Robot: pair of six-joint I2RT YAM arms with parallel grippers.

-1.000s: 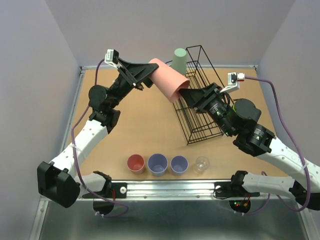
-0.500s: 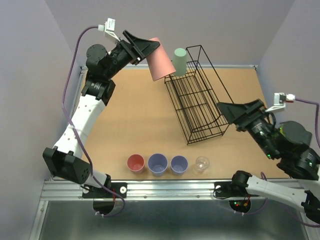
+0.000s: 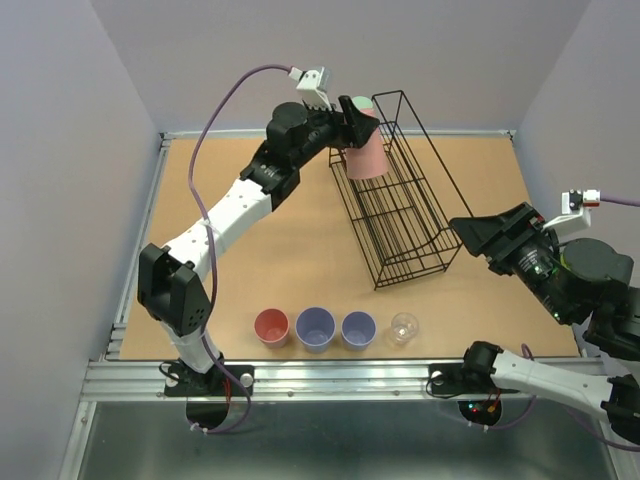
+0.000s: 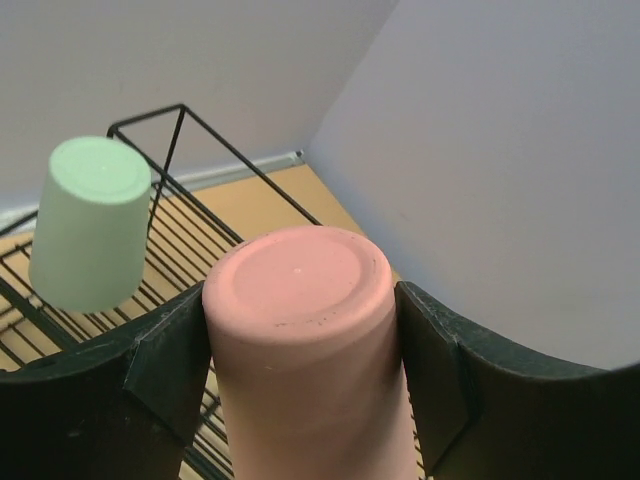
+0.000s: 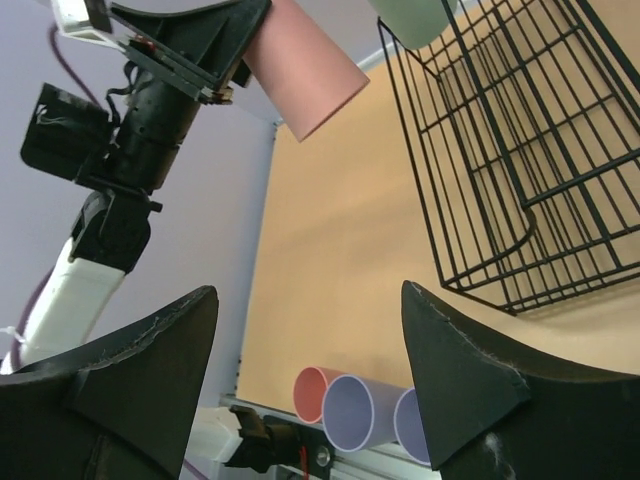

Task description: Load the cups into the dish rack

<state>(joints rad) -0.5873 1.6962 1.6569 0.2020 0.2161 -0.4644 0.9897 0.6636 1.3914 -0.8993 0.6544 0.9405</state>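
Observation:
A salmon-red cup (image 3: 368, 158) hangs bottom-up over the far end of the black wire dish rack (image 3: 398, 215), with my left gripper (image 3: 353, 132) shut on its sides. In the left wrist view both fingers press the salmon cup (image 4: 300, 300), and the pale green cup (image 4: 88, 225) sits inverted on the rack (image 4: 190, 235) just beside it. My right gripper (image 3: 468, 233) stands open and empty to the right of the rack. Another salmon-red cup (image 3: 271, 326), two lavender cups (image 3: 315, 328) (image 3: 359, 328) and a clear cup (image 3: 404, 327) stand upright in a row near the front edge.
The right wrist view looks past its open gripper (image 5: 310, 320) at the rack (image 5: 520, 150), the held salmon cup (image 5: 305, 75) and the front row of cups (image 5: 360, 410). Walls close in the table at the left, back and right.
The right gripper let go of the salmon cup and drew back to the right. The left arm swung the cup right, turned it bottom-up and brought it over the rack beside the green cup.

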